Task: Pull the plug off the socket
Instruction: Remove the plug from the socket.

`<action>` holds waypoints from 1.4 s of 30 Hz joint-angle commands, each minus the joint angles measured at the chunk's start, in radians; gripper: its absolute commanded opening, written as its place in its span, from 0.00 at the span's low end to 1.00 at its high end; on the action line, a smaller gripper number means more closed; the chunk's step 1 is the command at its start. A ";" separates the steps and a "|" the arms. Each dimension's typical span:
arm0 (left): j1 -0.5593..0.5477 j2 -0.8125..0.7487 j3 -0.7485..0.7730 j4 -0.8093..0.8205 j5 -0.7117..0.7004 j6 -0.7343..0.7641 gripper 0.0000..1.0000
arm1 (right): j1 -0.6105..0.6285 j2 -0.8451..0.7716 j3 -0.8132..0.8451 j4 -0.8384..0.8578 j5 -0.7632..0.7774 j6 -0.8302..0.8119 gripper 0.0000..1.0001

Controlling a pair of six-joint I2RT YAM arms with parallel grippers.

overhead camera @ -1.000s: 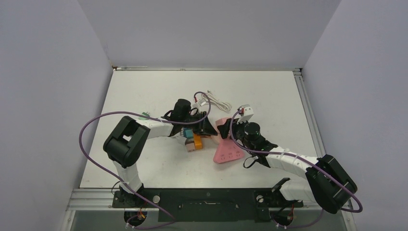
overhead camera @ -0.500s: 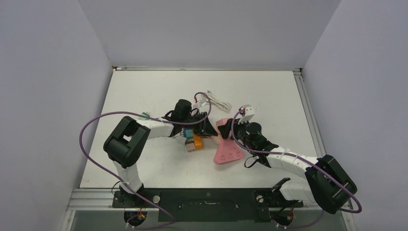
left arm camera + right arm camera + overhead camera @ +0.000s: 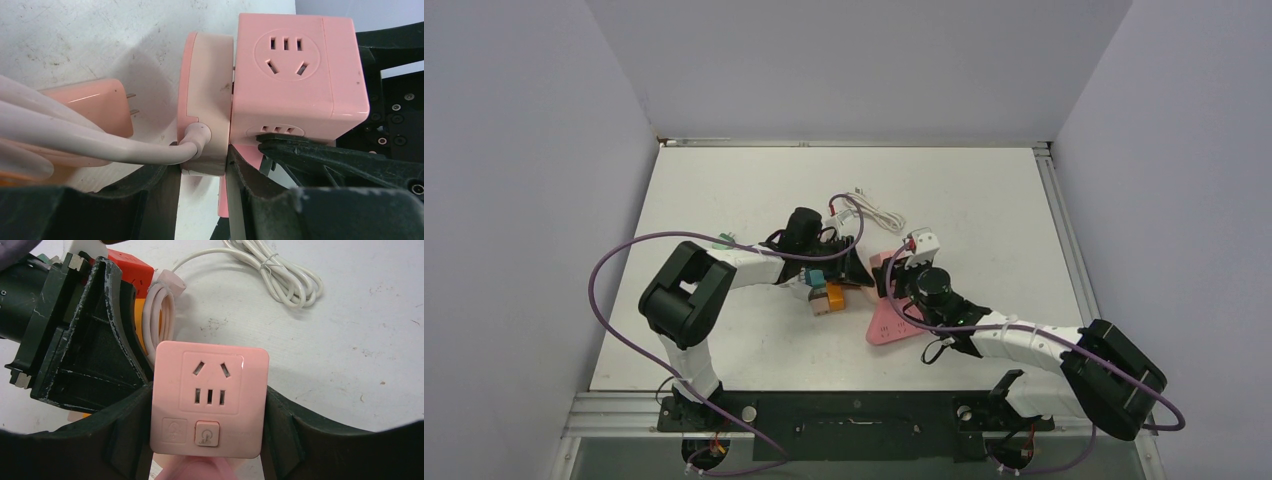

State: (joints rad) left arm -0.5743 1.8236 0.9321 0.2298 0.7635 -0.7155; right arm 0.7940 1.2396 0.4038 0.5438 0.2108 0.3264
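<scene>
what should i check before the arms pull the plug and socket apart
1. Left gripper clamped on the plug: ok, one finger on each flat side.
2. Right gripper clamped on the socket cube: ok, fingers press both side walls.
3. Plug free of the socket cube: not ok, the pins bridge a narrow gap between the two.
4. Cord slack enough to follow: cannot tell, it runs out of the left wrist view.
5. Room behind the plug: not ok, a second pink plug lies close on that side and may get pushed.
</scene>
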 commanded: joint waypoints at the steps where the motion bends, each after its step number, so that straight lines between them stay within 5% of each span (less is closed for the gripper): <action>1: 0.016 -0.017 0.039 -0.049 -0.068 0.030 0.00 | 0.022 -0.027 0.073 0.102 0.058 -0.028 0.05; 13: 0.016 -0.025 0.046 -0.094 -0.110 0.067 0.00 | -0.190 -0.078 0.014 0.179 -0.241 0.151 0.05; 19: 0.016 -0.024 0.050 -0.099 -0.110 0.071 0.00 | -0.191 -0.070 0.021 0.169 -0.241 0.133 0.05; 42: 0.030 -0.019 0.056 -0.135 -0.134 0.070 0.00 | 0.074 -0.061 0.088 0.067 0.159 -0.098 0.05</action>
State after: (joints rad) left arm -0.5800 1.8214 0.9676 0.1410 0.7433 -0.6640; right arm 0.8402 1.2247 0.4206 0.4973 0.2905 0.2909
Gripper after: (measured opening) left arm 0.302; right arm 0.617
